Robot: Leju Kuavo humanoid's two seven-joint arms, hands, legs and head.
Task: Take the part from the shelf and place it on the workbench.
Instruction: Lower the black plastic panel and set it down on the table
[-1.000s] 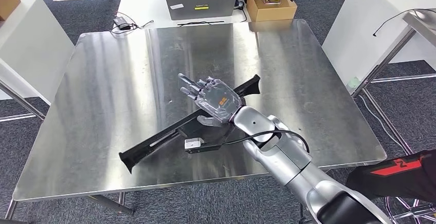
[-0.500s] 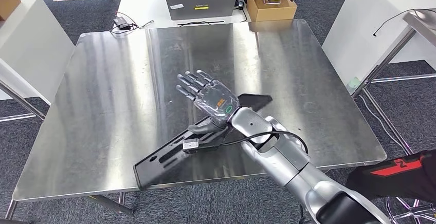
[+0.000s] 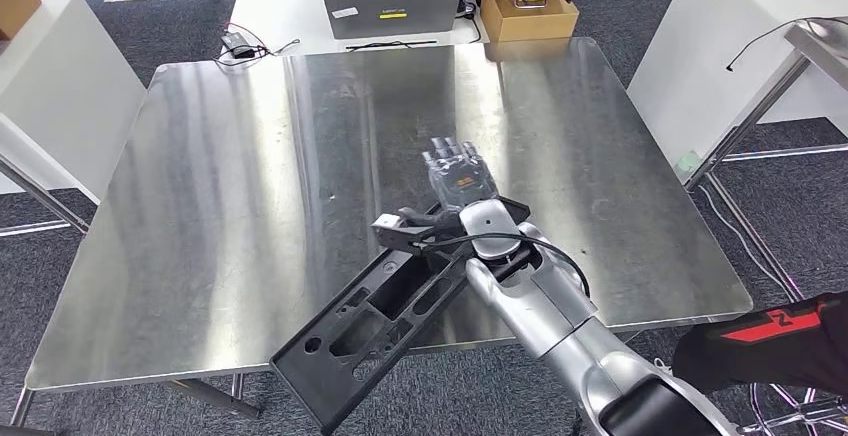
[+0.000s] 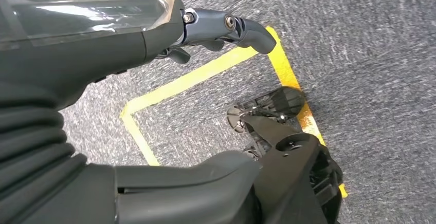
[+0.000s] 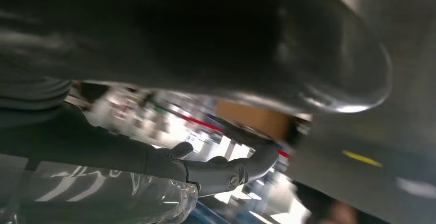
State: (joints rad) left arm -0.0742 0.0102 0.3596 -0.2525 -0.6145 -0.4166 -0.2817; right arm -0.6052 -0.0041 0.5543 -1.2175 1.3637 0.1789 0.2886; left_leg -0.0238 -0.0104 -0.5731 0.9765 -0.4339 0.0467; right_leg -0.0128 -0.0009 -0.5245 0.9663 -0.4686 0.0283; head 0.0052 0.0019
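- Step in hand, as you should judge it: grasping. The part [image 3: 385, 321], a long black moulded piece, lies flat-faced on the workbench [image 3: 250, 186], running from the table's middle toward the near edge.
- Note that its near end overhangs the near edge of the workbench.
- Your right hand [image 3: 458, 178] rests over the part's far end, fingers extended toward the far side. Whether the thumb grips beneath, you cannot tell.
- Your left hand [image 4: 154, 34] hangs over the floor, fingers apart, holding nothing.
- Next move calls for a grip on the part's overhanging end, to lift it off the workbench.
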